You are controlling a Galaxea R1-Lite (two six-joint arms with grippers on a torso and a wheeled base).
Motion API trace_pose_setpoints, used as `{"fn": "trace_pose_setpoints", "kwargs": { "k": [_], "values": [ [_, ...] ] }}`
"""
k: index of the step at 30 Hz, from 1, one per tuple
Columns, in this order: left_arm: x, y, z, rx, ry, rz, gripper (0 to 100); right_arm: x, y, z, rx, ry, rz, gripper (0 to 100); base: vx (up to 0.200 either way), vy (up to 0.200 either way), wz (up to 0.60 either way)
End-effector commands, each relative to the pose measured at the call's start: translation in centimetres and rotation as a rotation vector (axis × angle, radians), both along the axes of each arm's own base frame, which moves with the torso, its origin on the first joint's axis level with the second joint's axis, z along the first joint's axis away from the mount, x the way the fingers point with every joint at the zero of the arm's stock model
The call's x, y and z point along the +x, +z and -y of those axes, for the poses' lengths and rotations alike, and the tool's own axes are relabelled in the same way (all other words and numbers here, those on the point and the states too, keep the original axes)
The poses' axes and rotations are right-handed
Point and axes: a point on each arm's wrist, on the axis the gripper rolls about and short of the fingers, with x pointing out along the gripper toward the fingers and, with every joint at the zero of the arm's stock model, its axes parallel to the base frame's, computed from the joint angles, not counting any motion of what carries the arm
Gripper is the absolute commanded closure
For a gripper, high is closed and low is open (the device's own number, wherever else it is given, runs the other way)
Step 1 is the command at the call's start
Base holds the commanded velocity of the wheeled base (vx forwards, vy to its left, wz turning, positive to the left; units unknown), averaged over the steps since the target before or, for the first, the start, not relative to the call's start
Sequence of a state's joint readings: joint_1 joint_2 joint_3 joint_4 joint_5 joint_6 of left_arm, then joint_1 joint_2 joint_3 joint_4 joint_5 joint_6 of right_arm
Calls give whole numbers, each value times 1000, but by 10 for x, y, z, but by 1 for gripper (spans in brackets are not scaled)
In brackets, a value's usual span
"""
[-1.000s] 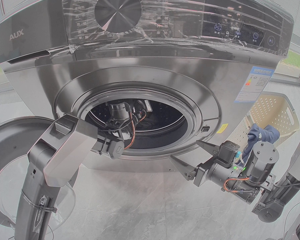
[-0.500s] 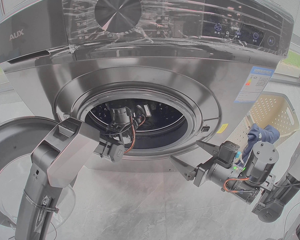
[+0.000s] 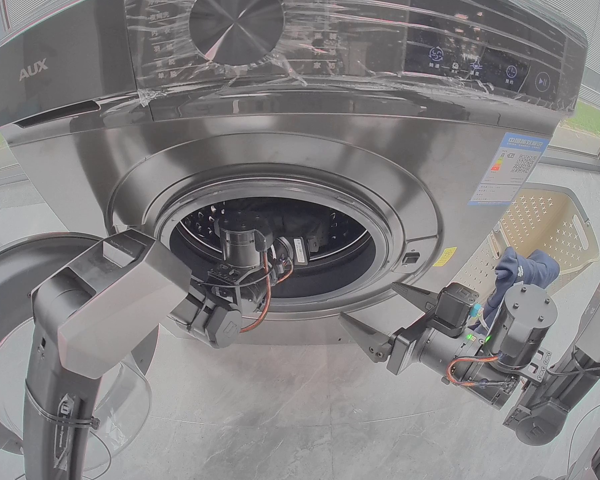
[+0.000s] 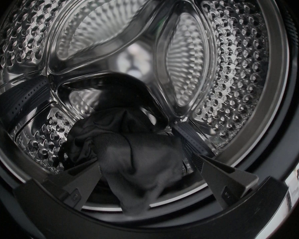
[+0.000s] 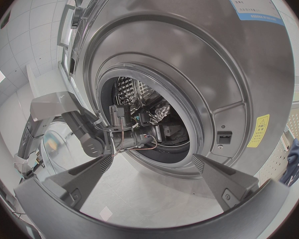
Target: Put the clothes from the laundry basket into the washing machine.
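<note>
The washing machine (image 3: 300,135) stands with its round drum mouth (image 3: 380,235) uncovered. A heap of black clothes (image 4: 136,156) lies low in the steel drum (image 4: 222,67), just inside the lip, and shows as a dark mass (image 3: 293,218) in the head view. My left gripper (image 4: 149,186) is open at the drum mouth, one finger on each side of the heap, gripping nothing. My right gripper (image 3: 373,321) hangs open and empty below and right of the drum mouth. A blue garment (image 3: 523,271) is draped over the beige laundry basket (image 3: 553,225) at the right.
The machine's round door (image 3: 7,315) is swung out to the left beside my left arm. Grey tiled floor (image 3: 280,401) spreads in front of the machine. The basket stands close against the machine's right side, behind my right arm.
My left arm has drawn back and down a little within the drum mouth, and its gripper has opened at the black clothes inside. The right arm and the blue garment have not moved.
</note>
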State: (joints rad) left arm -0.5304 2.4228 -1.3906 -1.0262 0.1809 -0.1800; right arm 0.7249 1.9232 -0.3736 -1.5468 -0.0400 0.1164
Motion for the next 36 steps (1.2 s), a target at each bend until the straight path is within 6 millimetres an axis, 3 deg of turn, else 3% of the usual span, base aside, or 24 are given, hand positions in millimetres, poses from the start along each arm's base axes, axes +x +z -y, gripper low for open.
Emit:
{"fn": "trace_pose_setpoints", "kwargs": {
  "k": [1,2,6,9,12,13,14,18,23,29,36],
  "values": [
    [-39,26,5,7,-71,-5,0,0,0,0,0,1,0,0,0,0,0],
    [-54,20,4,39,-100,-43,0,-1,-1,0,-3,1,-4,0,0,0,0],
    [-72,-1,-2,134,-146,-91,0,-1,-2,1,-6,-1,-7,0,0,0,0],
    [-88,-10,-7,146,-167,-83,0,-2,-1,2,-4,-2,-5,0,0,0,0],
    [-120,-12,-10,156,-235,-92,0,-2,-1,2,-4,-1,-7,0,0,0,0],
    [-120,-12,-10,156,-235,-92,0,-2,-1,2,-4,-1,-7,0,0,0,0],
    [-144,-14,-14,171,-280,-109,0,-4,-1,4,-9,1,-11,0,0,0,0],
    [-183,-4,-25,127,-368,-76,0,-12,2,11,-10,-5,-10,0,0,0,0],
    [-230,12,-52,86,-415,-49,0,-32,13,34,-6,-24,4,0,0,0,0],
    [-257,32,-84,57,-355,1,0,-44,17,58,-4,-73,5,0,0,0,0],
    [-283,37,-111,51,-346,8,0,-53,17,89,-11,-172,-4,0,-29,0,0]
  ]
}}
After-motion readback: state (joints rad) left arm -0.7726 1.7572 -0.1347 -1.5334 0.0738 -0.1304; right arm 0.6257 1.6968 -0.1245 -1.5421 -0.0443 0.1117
